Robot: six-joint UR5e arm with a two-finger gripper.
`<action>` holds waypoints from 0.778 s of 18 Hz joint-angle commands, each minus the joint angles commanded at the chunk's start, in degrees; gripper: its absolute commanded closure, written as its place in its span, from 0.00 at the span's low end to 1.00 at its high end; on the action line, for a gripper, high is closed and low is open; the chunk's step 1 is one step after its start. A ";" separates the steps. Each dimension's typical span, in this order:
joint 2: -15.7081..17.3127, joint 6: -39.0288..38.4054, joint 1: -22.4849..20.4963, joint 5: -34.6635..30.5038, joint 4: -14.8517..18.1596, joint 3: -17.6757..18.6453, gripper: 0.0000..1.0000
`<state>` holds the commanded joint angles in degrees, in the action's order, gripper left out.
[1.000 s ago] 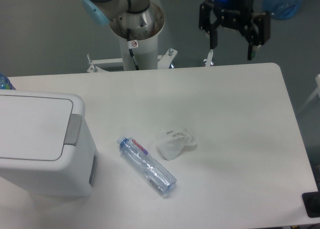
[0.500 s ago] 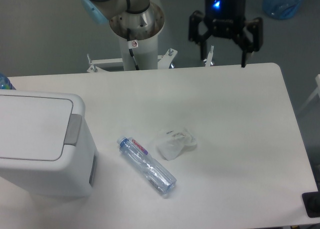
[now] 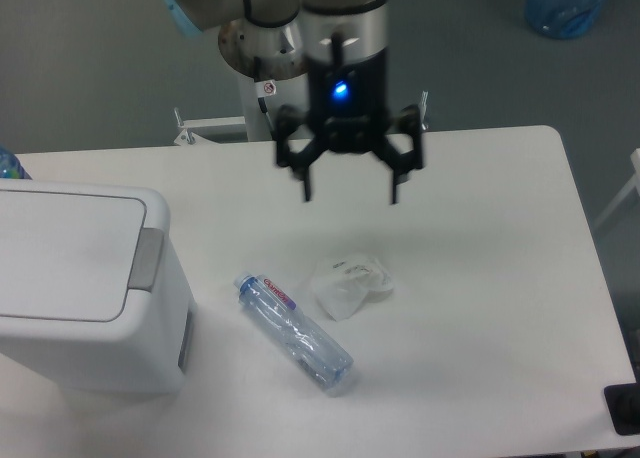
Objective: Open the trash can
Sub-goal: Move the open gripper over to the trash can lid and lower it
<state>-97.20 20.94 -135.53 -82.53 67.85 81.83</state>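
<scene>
The trash can is a large white boxy bin at the table's left edge. Its flat lid is down, and the gray push button sits on its right side. My gripper hangs open and empty above the middle of the table, well to the right of the bin and high above a crumpled wrapper. Its two black fingers point down and stand wide apart.
A clear plastic bottle lies on its side right of the bin. A crumpled white wrapper lies beside it. The arm's base column stands behind the table's far edge. A dark object sits at the front right corner.
The gripper has swept left and toward the front, from beyond the table's far right edge to above the table's middle. It stays open. Bin, bottle and wrapper have not moved.
</scene>
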 joint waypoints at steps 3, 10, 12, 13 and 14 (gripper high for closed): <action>-0.88 -5.98 1.49 2.11 0.00 0.00 0.00; -1.32 -8.11 3.34 6.69 0.00 1.41 0.00; -1.50 -8.02 3.78 6.69 0.00 1.41 0.00; -1.58 -7.85 3.96 6.69 -0.09 1.41 0.00; -1.76 -7.76 4.31 6.69 -0.52 1.41 0.00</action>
<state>-98.96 13.18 -131.22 -75.85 67.33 83.23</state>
